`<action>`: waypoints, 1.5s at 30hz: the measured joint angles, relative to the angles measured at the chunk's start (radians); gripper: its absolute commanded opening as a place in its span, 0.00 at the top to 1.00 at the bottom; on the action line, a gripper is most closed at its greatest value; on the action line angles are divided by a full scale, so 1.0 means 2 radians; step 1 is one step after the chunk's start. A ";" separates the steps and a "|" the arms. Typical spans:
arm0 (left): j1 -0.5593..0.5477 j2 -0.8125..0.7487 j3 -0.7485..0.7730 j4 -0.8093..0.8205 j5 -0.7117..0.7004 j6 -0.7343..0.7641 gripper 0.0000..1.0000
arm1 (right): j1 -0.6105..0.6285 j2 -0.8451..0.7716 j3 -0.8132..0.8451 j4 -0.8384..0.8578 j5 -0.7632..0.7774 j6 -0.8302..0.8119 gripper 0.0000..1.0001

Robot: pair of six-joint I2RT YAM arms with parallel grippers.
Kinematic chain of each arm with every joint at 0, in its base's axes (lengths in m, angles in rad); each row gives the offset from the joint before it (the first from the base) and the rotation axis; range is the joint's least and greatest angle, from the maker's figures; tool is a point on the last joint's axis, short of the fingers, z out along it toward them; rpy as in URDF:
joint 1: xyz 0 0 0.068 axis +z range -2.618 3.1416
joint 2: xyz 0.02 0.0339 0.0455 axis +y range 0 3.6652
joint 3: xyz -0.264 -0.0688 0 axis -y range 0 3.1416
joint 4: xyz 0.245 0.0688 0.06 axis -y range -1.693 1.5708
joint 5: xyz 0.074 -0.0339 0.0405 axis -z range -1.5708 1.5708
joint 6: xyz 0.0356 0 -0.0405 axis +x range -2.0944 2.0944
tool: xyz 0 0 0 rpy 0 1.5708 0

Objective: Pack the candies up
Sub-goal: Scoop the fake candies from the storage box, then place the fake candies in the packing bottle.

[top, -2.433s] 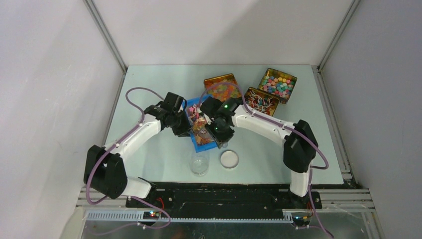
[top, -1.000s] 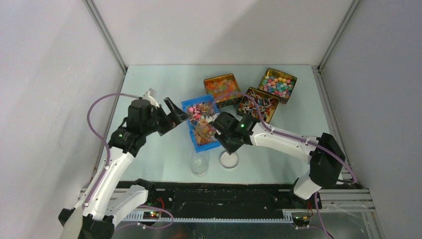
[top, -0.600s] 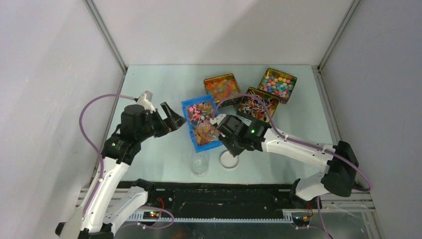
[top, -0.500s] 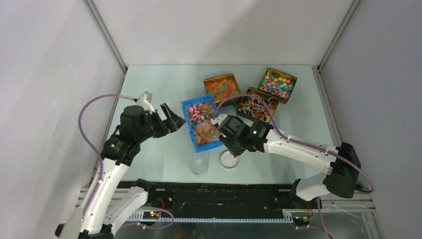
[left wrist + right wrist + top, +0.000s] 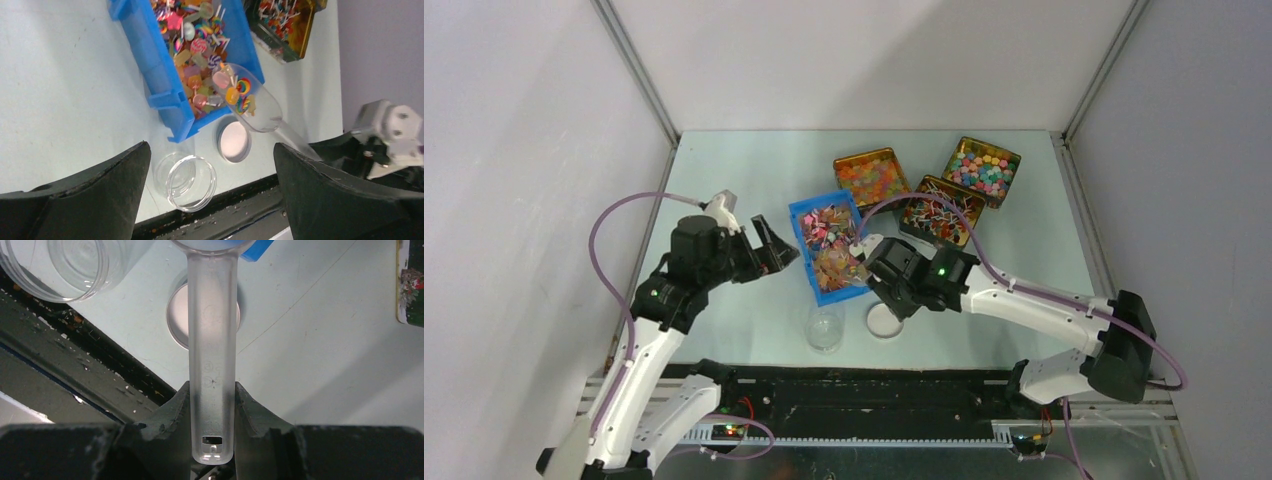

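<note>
The candies [image 5: 826,225] fill a blue bin [image 5: 799,215] at mid-table; in the left wrist view this heap of candies [image 5: 195,45] lies inside the blue bin [image 5: 160,75]. My right gripper [image 5: 874,268] [image 5: 212,390] is shut on the handle of a clear scoop [image 5: 212,340]. The scoop [image 5: 250,105] is held over the bin's near end, and its bowl holds several candies. My left gripper [image 5: 769,250] [image 5: 210,150] hangs open and empty to the left of the bin. A clear jar [image 5: 825,328] [image 5: 187,175] [image 5: 75,265] stands open in front of the bin.
The round jar lid [image 5: 885,320] [image 5: 234,141] [image 5: 177,320] lies right of the jar. Three gold tins of other sweets [image 5: 869,172] [image 5: 981,165] [image 5: 942,210] sit behind and to the right. A black rail [image 5: 874,390] runs along the near table edge.
My right arm's elbow has swung out to the right while the scoop stays at the bin's near end. The left gripper has risen and opened wide.
</note>
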State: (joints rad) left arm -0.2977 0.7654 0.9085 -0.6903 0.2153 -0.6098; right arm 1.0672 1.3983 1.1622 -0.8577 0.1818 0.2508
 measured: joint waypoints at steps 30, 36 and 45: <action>-0.117 -0.051 -0.142 0.023 -0.063 -0.110 0.00 | 0.097 -0.090 0.000 -0.091 -0.017 0.038 1.00; -0.119 -0.050 -0.128 -0.001 -0.097 -0.110 0.00 | 0.115 -0.090 0.000 -0.092 -0.028 0.040 1.00; -0.120 -0.030 -0.114 -0.018 -0.120 -0.110 0.00 | 0.124 -0.082 0.000 -0.107 -0.060 0.038 1.00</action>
State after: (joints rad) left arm -0.5377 0.7052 0.6811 -0.7261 -0.0238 -0.8299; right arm 1.3155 1.2346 1.1614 -1.0714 0.0616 0.3264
